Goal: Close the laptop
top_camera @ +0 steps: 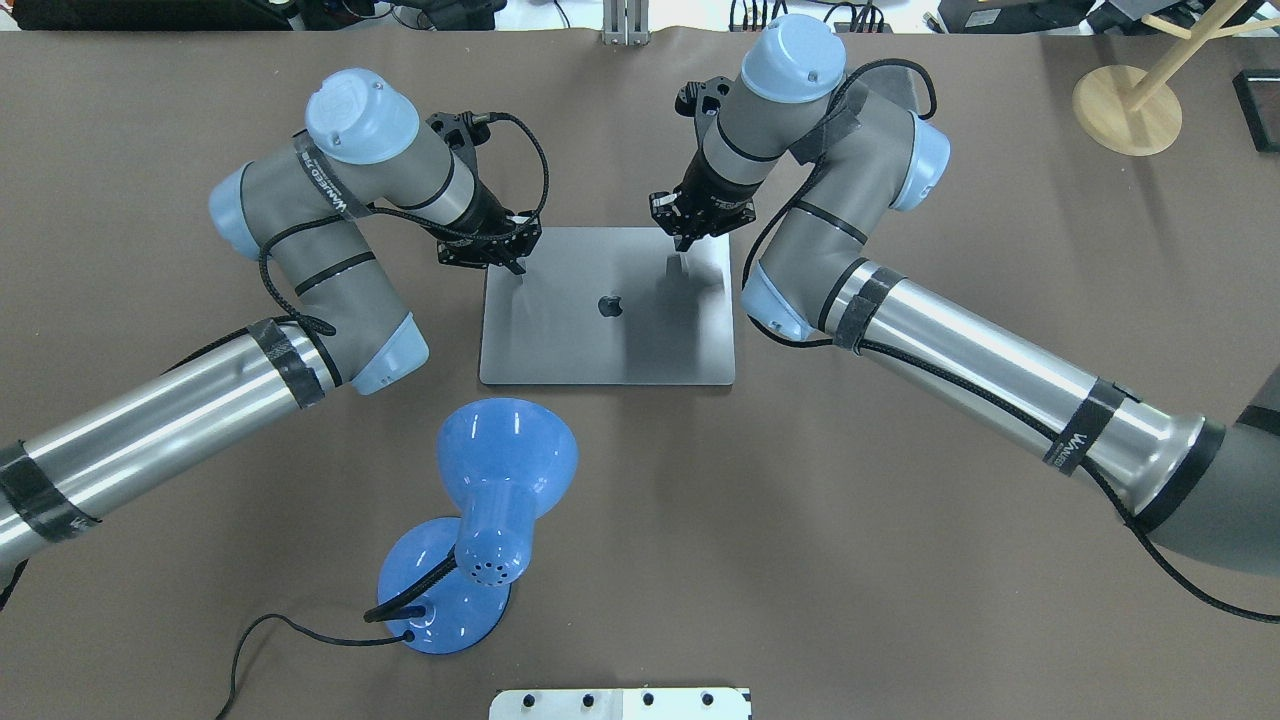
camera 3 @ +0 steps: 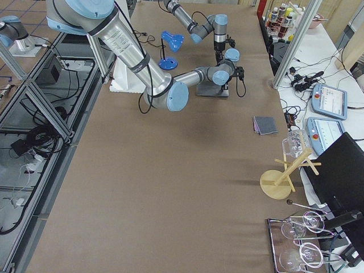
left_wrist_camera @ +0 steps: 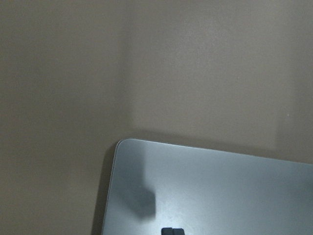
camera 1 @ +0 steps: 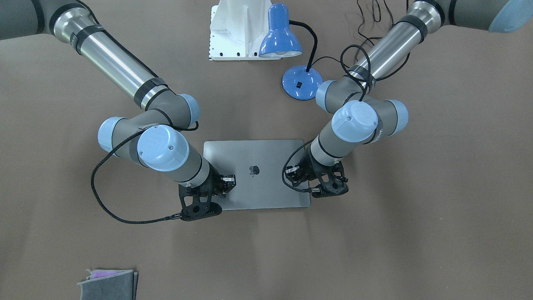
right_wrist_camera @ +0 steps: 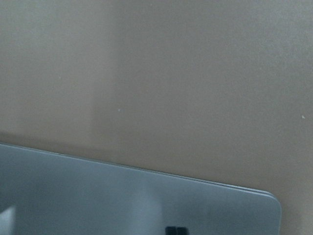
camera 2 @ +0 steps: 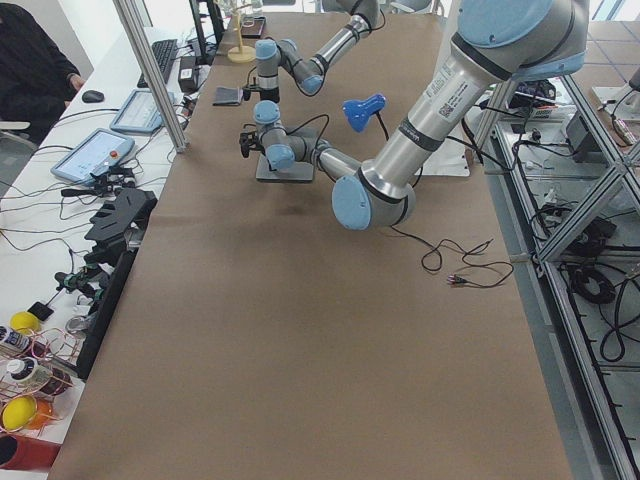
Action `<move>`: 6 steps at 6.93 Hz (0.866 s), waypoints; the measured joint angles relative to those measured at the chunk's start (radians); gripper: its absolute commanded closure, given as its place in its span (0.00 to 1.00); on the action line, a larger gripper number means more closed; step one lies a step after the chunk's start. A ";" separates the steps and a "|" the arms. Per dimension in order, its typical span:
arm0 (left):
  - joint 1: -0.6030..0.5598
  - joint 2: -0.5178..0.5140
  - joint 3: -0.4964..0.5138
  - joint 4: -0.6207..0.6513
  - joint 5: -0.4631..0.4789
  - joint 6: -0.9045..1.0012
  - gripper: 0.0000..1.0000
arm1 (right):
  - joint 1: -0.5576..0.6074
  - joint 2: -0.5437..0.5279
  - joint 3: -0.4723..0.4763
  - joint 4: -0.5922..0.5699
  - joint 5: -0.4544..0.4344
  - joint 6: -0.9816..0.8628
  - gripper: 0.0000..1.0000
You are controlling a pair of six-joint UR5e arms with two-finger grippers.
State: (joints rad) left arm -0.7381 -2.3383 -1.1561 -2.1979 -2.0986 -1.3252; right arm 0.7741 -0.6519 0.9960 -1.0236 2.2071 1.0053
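The laptop (top_camera: 610,335) lies flat on the brown table with its space-grey lid down and the dark apple logo facing up. It also shows in the front view (camera 1: 260,193). My left gripper (top_camera: 518,266) is shut and empty, with its fingertips (left_wrist_camera: 172,231) over the lid's far left corner. My right gripper (top_camera: 686,244) is shut and empty, with its fingertips (right_wrist_camera: 176,230) over the far right corner. Both cast small shadows on the lid. I cannot tell if they touch it.
A blue desk lamp (top_camera: 500,480) stands just in front of the laptop on my left, its cord trailing off. A white base block (top_camera: 620,703) sits at the near edge. A wooden stand (top_camera: 1125,105) is at the far right. A folded grey cloth (camera 1: 108,285) lies at the far edge.
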 measured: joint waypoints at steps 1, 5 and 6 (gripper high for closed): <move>0.011 0.000 0.007 -0.009 0.024 0.000 1.00 | 0.012 0.005 0.005 0.001 0.019 0.001 1.00; -0.023 -0.017 -0.015 -0.012 -0.027 -0.015 0.50 | 0.091 0.004 0.012 0.001 0.114 0.000 0.00; -0.067 -0.020 -0.053 -0.008 -0.088 -0.030 0.02 | 0.133 -0.017 0.040 -0.003 0.163 0.000 0.00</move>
State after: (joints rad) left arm -0.8056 -2.3587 -1.2094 -2.2056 -2.1861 -1.3548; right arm 0.9071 -0.6691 1.0357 -1.0262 2.3696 1.0051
